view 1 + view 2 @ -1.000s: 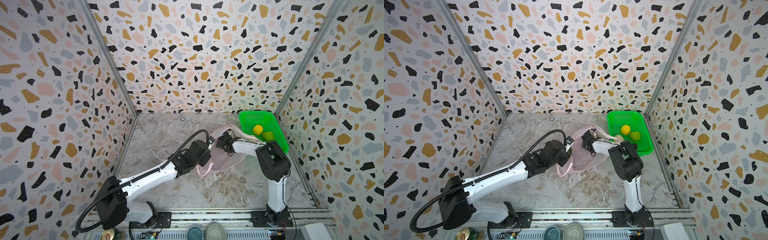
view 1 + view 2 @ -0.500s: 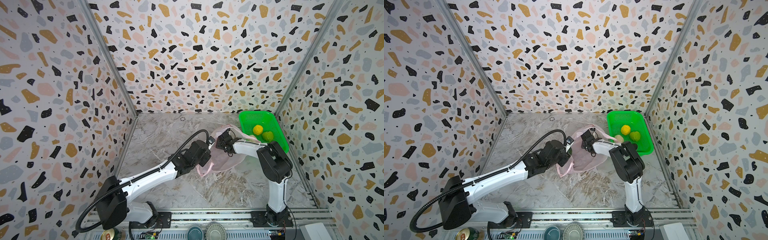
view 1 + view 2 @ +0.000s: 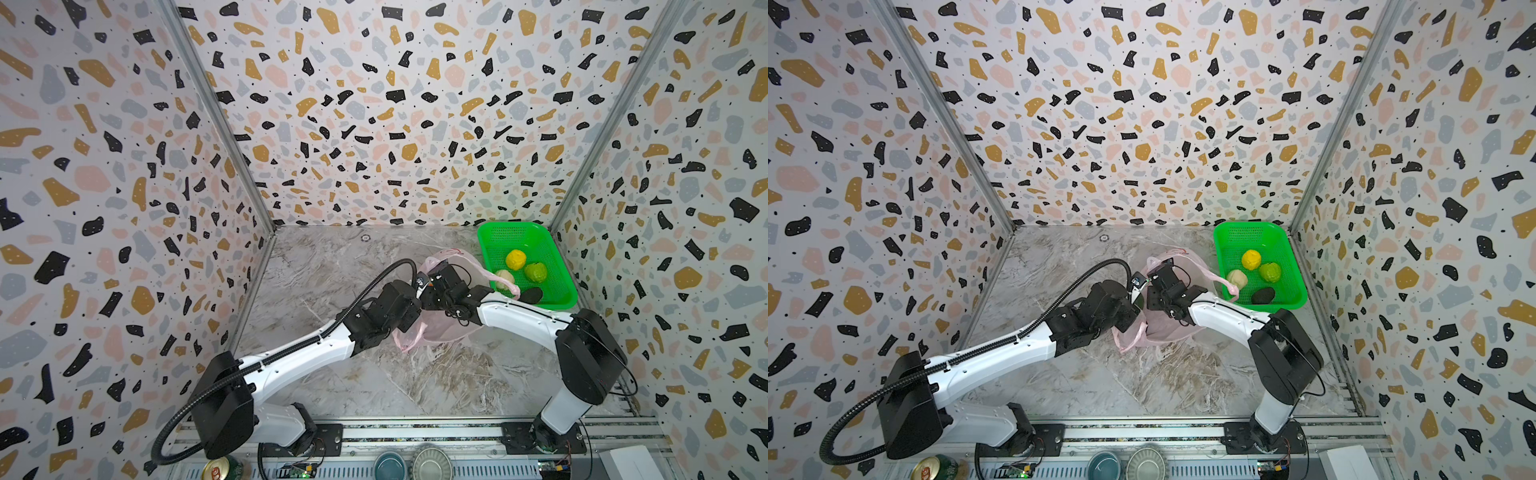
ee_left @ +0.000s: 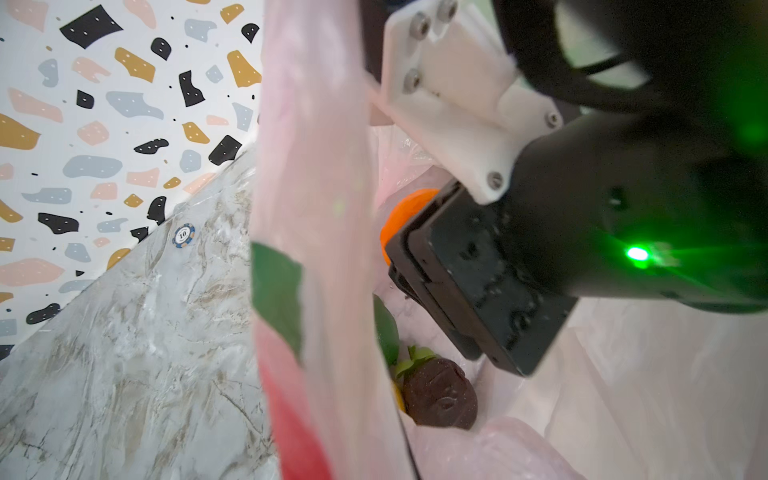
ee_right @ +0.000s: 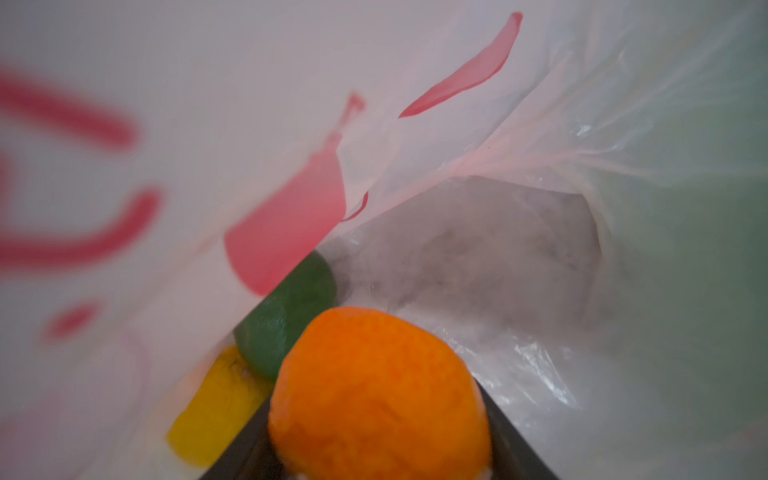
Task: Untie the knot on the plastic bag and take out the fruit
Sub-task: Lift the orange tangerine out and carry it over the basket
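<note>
Landmark: we place everything from the green basket, which stands in the far right corner of the marbled tabletop in both top views.
Plastic bag: the plastic bag lies just beside the basket, on its left, with its mouth open. One loop handle drapes over the basket's near left rim.
Left gripper: our left gripper is at the side of the bag farthest from the basket. Its fingers are pinched tight on the bag's rim and hold that wall up.
Right gripper: our right gripper reaches into the bag's mouth from the basket side. Its fingers stand partway apart, clamped on the orange fruit.
Fruit in the bag: next to the orange one we see a dark green piece, a yellow piece and a dark brown piece with green leaves.
Fruit in the basket: we count a yellow fruit, a bumpy light green fruit, a cream-white fruit just beside the draped handle, and a blackish-brown oval nearest the basket's front rim.
Knot: we cannot make one out.
</note>
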{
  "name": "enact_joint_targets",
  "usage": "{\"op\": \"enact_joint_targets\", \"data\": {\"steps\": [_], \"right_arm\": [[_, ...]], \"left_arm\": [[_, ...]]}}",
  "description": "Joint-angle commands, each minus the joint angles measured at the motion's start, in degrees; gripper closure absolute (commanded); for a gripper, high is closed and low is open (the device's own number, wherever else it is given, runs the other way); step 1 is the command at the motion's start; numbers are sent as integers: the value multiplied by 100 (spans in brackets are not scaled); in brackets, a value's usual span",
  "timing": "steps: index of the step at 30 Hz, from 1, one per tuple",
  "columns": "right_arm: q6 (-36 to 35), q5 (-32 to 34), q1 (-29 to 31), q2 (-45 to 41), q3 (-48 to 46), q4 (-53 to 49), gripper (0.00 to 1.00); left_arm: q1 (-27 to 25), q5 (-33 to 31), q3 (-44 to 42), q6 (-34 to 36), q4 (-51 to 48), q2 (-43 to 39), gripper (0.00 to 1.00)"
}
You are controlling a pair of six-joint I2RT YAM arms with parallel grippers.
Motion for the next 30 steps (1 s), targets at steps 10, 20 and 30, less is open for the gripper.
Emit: {"op": "enact_joint_targets", "data": {"steps": [10,20,30], "right_arm": [[29,-261,237,-1660,57,-1619,57],[-150,-96,-15,-2365,1216,-2742,56],[-688,-668,-1652,-2487,1945,-2507,56]], "left_arm": [[-23,-223,-23,109,211,37,100],[-26,-295,-38,127,188,51,100],[-25,-298,-48,123,166,30,100]]}}
